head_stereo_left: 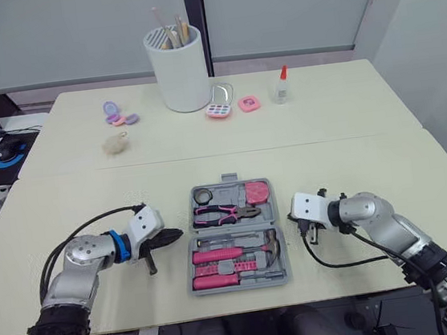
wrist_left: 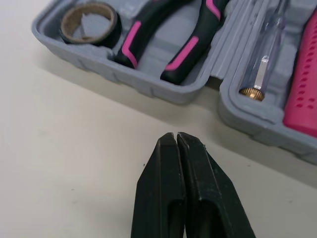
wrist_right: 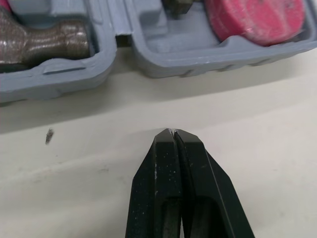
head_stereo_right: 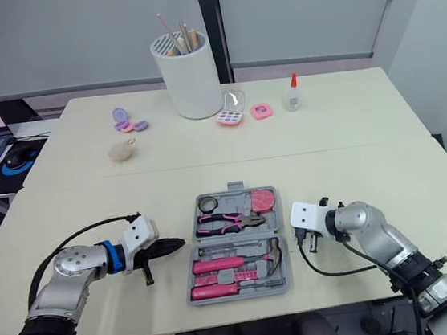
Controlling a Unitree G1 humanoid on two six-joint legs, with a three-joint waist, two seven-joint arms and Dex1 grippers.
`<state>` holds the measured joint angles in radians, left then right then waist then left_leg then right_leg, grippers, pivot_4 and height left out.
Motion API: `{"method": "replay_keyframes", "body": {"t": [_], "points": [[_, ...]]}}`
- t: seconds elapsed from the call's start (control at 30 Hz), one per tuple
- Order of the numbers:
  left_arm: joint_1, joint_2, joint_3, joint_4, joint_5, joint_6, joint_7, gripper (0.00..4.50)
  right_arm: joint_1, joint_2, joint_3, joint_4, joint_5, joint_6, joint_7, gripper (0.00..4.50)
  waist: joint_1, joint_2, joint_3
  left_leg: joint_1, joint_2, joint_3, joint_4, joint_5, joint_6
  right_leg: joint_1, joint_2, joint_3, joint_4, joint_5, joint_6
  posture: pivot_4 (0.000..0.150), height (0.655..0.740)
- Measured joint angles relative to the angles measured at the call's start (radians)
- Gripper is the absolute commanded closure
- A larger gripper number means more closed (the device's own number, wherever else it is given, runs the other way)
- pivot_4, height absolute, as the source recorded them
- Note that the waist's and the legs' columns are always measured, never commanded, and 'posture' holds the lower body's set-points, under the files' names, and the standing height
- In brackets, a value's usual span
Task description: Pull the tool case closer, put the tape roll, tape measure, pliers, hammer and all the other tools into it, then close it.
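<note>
Head view: grey plastic tool case lies open on the cream table, between my arms. The far half holds a black tape roll, pink-and-black pliers and a round pink tape measure. The near half holds a pink-handled hammer and pink screwdrivers.

Left wrist: my left gripper has its fingers pressed together, gripping nothing, just beside the case wall by the tape roll.

Right wrist: my right gripper is likewise pressed together over bare table, near the hammer head.

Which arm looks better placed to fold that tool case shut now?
Left, narrowly. The left end effector, shut, points at the open tool case's left rim beside the hinge; the right end effector, also shut, sits just off the right rim. Either could do it.
</note>
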<state>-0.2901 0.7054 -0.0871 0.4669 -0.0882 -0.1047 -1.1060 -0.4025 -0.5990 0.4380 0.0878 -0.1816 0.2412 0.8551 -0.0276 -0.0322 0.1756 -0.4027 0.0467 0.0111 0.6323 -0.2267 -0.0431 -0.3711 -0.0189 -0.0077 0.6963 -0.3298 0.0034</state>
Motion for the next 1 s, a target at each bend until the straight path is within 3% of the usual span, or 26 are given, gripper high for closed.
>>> {"method": "replay_keyframes", "body": {"t": [0.5,1.0], "points": [[-0.091,-0.082,-0.030,0.127,0.036,-0.078,-0.001,4.46,-0.006,0.080,0.020,0.000,-0.012,0.013,0.038,4.50,0.001,0.000,0.000,0.000,0.000,-0.001,0.003,0.000,0.000,0.001,0.000,0.000,0.002,0.000,0.000,0.150,0.7376],[0.030,-0.077,-0.029,-0.104,0.017,0.092,-0.023,4.46,0.027,0.081,0.013,-0.068,-0.024,0.076,0.051,4.50,0.001,0.000,0.000,0.000,0.000,-0.001,0.003,0.000,0.000,0.001,0.000,0.000,0.002,0.000,0.000,0.150,0.7376]]}}
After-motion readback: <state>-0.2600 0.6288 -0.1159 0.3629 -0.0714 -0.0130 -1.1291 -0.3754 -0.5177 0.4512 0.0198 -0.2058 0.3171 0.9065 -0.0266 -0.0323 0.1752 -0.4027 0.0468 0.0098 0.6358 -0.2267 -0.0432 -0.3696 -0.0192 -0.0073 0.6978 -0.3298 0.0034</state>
